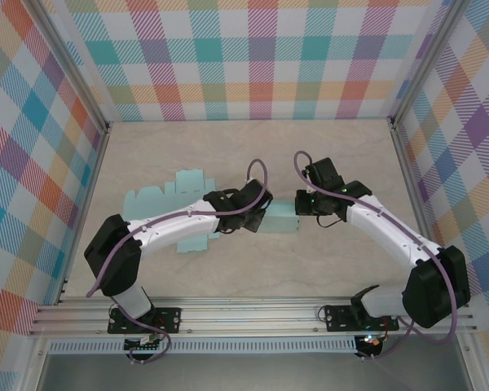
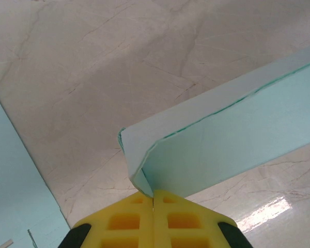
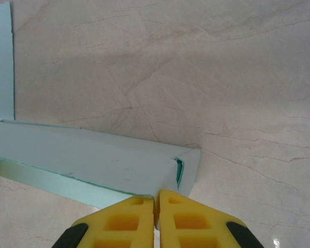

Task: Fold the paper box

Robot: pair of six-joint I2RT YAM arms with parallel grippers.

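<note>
**At table [image 1: 334, 155] centre: fold partly made**

One wall of the paper box [image 1: 281, 218] is doubled over; flat panels [image 1: 167, 194] remain unfolded. The left gripper [image 2: 153, 199] is closed, pinching its corner. The right gripper [image 3: 156, 202] is slightly open at the opposite end; hold on paper unconfirmed.

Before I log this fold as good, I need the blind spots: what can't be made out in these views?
Top external: middle creases of the paper box, hidden under the left arm.
Left wrist: how much paper the left gripper pinches, hidden inside its grip.
Right wrist: the box's open end by the right gripper, too shadowed to see inside.
</note>
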